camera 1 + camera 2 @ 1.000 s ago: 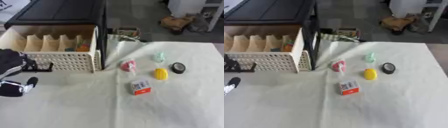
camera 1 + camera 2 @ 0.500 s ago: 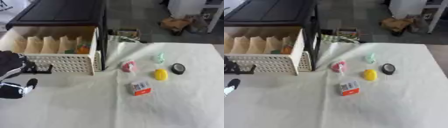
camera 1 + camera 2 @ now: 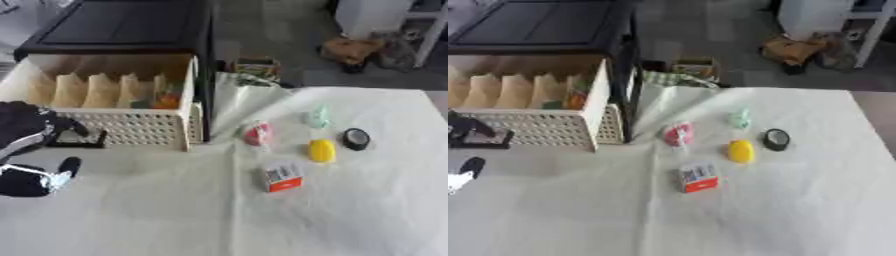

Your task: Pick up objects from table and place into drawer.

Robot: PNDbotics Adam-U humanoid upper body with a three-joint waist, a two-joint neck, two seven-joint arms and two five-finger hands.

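Drawer (image 3: 114,100) stands open; your left hand (image 3: 31,150) rests curled and empty at its handle (image 3: 77,140). Red-and-white box (image 3: 283,176) lies well apart on the surface (image 3: 262,220); reaching across risks knocking the yellow piece (image 3: 321,150).

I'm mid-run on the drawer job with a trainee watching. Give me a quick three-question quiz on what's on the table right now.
1. True or false: the drawer stands pulled open.
2. Which loose item lies nearest the table's front edge? A) yellow object B) small red-and-white box C) black round object
3. Fill in: the pink object lies to the ___ of the drawer, as seen in the view.

Key: 1 true, its dividers and some contents show from above. 2 B. 3 right. The left hand sits at the drawer's front by its dark handle; whether it grips the handle cannot be told. A pale green object also waits on the cloth.
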